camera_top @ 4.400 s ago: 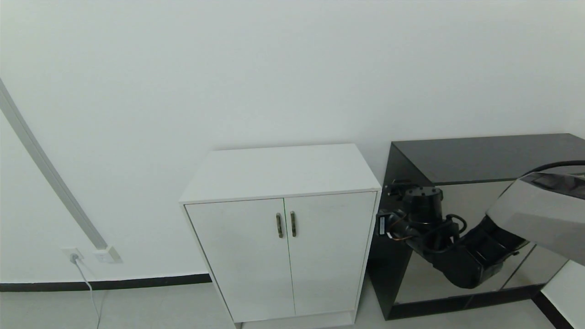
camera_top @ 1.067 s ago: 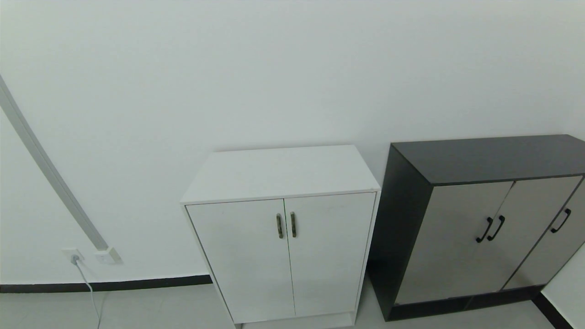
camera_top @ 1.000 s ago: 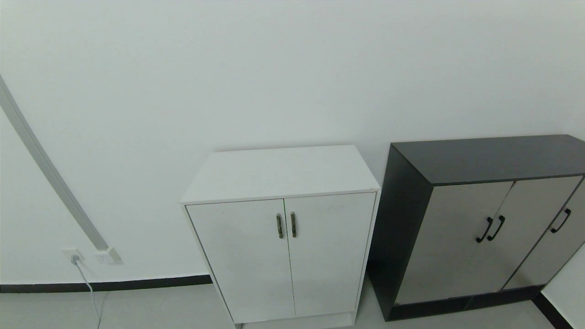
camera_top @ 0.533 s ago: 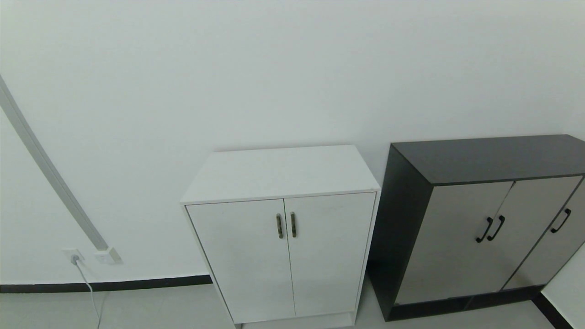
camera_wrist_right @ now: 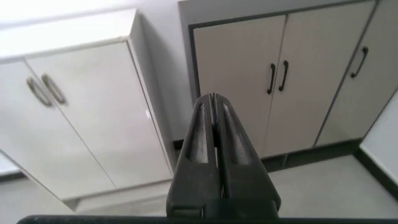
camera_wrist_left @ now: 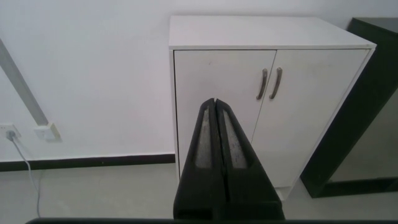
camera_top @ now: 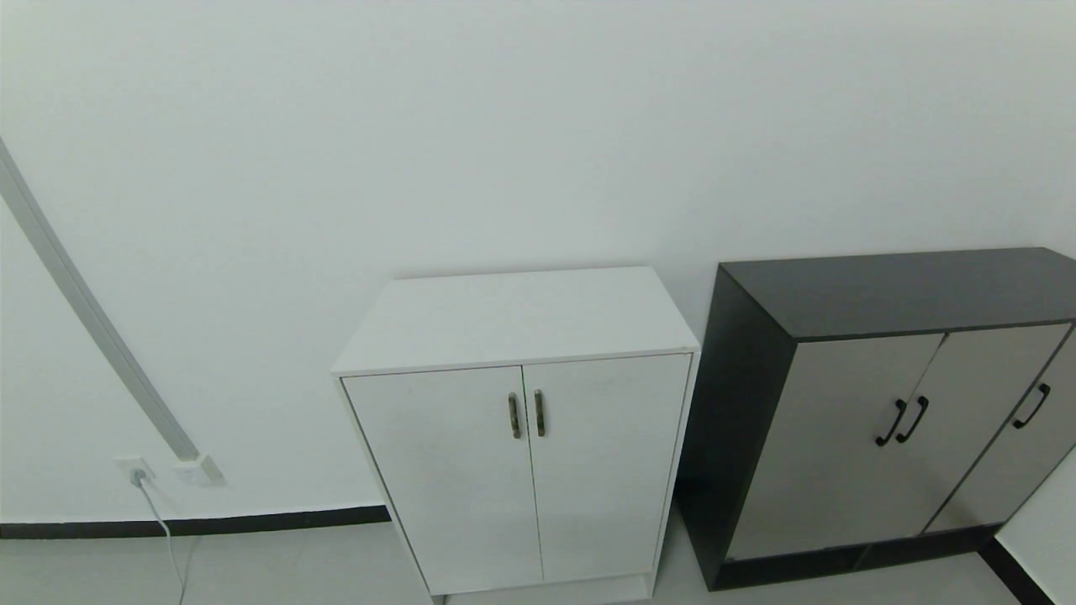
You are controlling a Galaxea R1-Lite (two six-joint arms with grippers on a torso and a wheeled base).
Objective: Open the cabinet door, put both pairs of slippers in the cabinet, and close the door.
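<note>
The right arm, which hung before the black cabinet (camera_top: 883,294) at four o'clock a few seconds ago, has drawn back, uncovering that cabinet's doors. The white cabinet (camera_top: 513,319) stands at six o'clock, both doors closed, its handles (camera_top: 525,413) side by side. The left gripper (camera_wrist_left: 215,102) and right gripper (camera_wrist_right: 213,97) are clenched, holding nothing. The task looks finished, but the closed doors hide whether the slippers are inside.

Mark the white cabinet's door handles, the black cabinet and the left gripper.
white cabinet's door handles (camera_top: 514,415), head view, left handle's bar.
black cabinet (camera_top: 891,290), head view, top panel.
left gripper (camera_wrist_left: 215,106), left wrist view, between its shut fingertips.
</note>
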